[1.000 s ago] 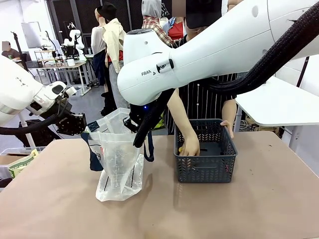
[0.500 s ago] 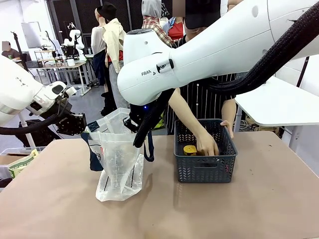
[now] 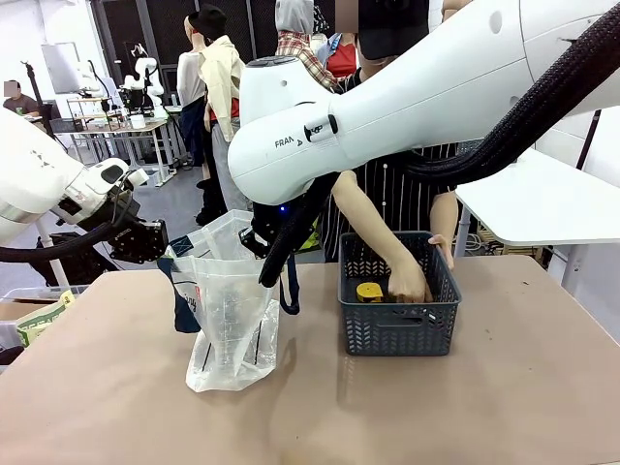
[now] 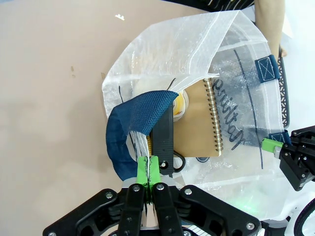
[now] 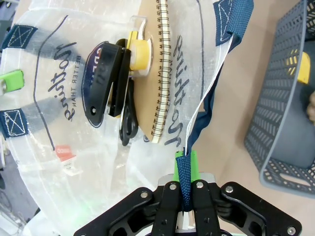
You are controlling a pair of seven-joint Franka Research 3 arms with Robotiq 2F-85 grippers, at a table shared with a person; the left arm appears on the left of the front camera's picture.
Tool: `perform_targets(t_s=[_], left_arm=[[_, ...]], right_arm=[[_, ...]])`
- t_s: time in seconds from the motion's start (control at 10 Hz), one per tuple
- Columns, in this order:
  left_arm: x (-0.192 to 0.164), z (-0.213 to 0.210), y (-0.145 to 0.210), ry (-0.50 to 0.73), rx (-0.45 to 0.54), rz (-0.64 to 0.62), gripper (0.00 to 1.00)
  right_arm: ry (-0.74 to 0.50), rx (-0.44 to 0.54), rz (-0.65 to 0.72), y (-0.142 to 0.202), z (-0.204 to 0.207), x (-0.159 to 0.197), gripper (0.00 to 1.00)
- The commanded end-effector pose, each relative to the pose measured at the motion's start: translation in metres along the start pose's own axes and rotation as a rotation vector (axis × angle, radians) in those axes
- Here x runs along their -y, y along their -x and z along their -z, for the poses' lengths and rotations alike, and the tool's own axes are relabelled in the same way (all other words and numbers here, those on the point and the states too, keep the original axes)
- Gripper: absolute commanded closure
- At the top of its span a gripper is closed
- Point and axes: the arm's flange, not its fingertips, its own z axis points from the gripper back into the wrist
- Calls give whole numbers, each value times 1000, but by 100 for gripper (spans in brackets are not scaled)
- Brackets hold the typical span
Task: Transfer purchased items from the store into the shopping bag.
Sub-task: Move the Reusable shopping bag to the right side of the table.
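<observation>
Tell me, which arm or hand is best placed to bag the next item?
Neither robot arm: left fingers and right fingers both clamp handles of the shopping bag. The person's hand is in the basket beside the yellow tape measure.

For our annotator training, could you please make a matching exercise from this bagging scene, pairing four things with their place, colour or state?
Things:
1 spiral notebook
2 person's hand
3 left gripper
4 basket

Descriptions:
A dark grey lattice
B shut on a navy handle
C inside the shopping bag
D reaching into the basket

Pairs: 1-C, 2-D, 3-B, 4-A
</observation>
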Motion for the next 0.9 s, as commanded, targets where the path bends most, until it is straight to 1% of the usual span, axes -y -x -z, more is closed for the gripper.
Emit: perform_targets(t_s=[0.0,0.8], left_arm=[[0,-1,1,-3,8,-5,100],[0,-1,1,-3,8,-5,100]], right_arm=[[3,-2,-2,2,1,1,100],[3,-2,-2,2,1,1,100]])
